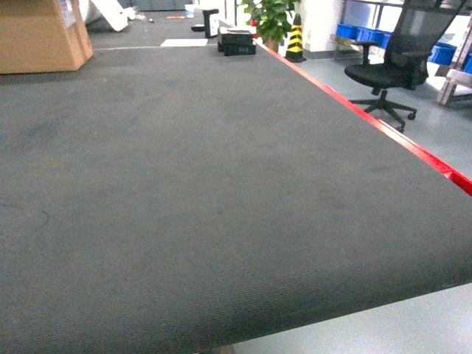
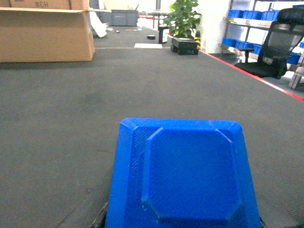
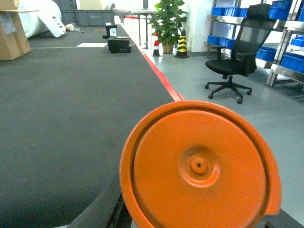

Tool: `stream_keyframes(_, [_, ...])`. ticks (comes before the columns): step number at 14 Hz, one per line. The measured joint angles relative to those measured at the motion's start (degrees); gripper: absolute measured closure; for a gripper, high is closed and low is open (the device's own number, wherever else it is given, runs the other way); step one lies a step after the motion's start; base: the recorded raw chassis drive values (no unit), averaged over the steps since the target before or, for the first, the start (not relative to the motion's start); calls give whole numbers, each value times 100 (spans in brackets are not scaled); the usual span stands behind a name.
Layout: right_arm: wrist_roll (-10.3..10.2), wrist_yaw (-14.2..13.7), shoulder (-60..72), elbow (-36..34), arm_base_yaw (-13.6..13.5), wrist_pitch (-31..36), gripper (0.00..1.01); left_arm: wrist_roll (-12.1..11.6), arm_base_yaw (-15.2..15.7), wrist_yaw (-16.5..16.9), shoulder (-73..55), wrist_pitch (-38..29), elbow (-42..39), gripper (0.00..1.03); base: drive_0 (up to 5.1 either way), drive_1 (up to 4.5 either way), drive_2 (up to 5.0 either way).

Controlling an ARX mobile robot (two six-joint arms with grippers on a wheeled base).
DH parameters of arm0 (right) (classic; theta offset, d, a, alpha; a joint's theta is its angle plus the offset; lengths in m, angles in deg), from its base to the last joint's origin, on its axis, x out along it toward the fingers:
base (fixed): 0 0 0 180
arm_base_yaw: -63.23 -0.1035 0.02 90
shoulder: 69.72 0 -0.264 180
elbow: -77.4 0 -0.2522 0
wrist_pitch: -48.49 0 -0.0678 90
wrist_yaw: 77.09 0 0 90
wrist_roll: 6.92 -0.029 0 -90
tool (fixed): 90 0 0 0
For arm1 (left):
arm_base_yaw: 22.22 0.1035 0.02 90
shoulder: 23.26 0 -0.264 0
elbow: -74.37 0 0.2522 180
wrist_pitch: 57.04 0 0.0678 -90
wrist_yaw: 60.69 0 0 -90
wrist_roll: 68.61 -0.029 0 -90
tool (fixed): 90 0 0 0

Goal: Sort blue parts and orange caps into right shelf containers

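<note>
Only the wrist views show the parts. From the head view I see just the dark mat (image 1: 206, 192) with its red edge (image 1: 383, 129), a cardboard box (image 1: 40, 33) at the far left, a black office chair (image 1: 391, 70) on the grey floor to the right, and some blue crates (image 1: 361, 34) on a shelf behind the chair; no arm and no gripper appear there. From the left wrist view a blue part (image 2: 183, 175) fills the lower middle of the picture, very close to the camera, with an eight-sided raised face, above the mat (image 2: 95, 95). The left gripper itself is mostly hidden behind this part, but its jaws are closed on it. Far behind are the box (image 2: 45, 33), a green plant (image 2: 184, 19) and more crates (image 2: 249, 14) on the shelf at the right. From the right wrist view an orange cap (image 3: 199, 166) covers the lower middle, round, with a small hub in its centre, just over the red edge (image 3: 159, 76) of the mat. The right gripper is also mostly hidden behind the cap, but its jaws are closed on it. This view gives the clearest look at the crates (image 3: 292, 61) on the metal shelf, well apart from the cap, beyond the chair (image 3: 235, 52).
</note>
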Motion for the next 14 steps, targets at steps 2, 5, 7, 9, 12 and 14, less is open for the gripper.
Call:
stream_keyframes(2, [0,0,0,0,0,0,57,0,0,0,0,0,0,59,-168,-168,-168])
stream_keyframes(5, [0,0,0,0,0,0,57,0,0,0,0,-2,0,59,-168,-168,-168])
stream_keyframes(7, [0,0,0,0,0,0,57,0,0,0,0,-2,0,59,-168,-168,-168])
stream_keyframes(9, [0,0,0,0,0,0,57,0,0,0,0,0,0,59,-168,-168,-168])
stream_keyframes(12, [0,0,0,0,0,0,57,0,0,0,0,0,0,59,-168,-168,-168])
stream_keyframes(14, [0,0,0,0,0,0,57,0,0,-2,0,0,0,59,-168,-168,-168])
